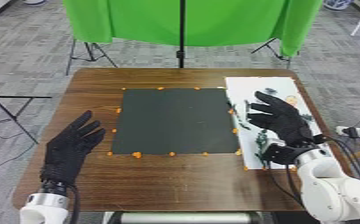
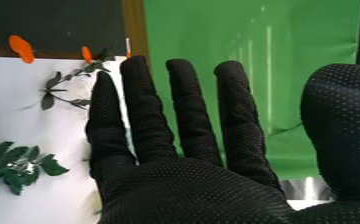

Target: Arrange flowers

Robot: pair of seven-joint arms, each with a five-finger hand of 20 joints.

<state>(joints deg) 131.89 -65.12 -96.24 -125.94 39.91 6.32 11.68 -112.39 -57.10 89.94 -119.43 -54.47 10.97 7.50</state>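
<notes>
In the head view the right hand (image 1: pixel 281 120) is over the white sheet (image 1: pixel 247 86) on the table's right side, its fingers extended and holding nothing. The right wrist view has the same hand (image 2: pixel 190 192) with straight, spread fingers. Green leafy sprigs lie on the sheet: a full one (image 2: pixel 16 165) and a thinner stem (image 2: pixel 59 91). Pale flowers (image 1: pixel 291 100) lie partly behind the hand. The left hand (image 1: pixel 68 150) is open at the table's left side, with nothing in it. A dark square board (image 1: pixel 175 121) lies between the hands.
Orange markers (image 1: pixel 136 155) edge the dark board on the brown table (image 1: pixel 172 185). Beyond the table's far edge, a green cloth (image 1: pixel 132 20) hangs behind a black stand (image 1: pixel 181 54). Tripod legs stand on the floor at the left.
</notes>
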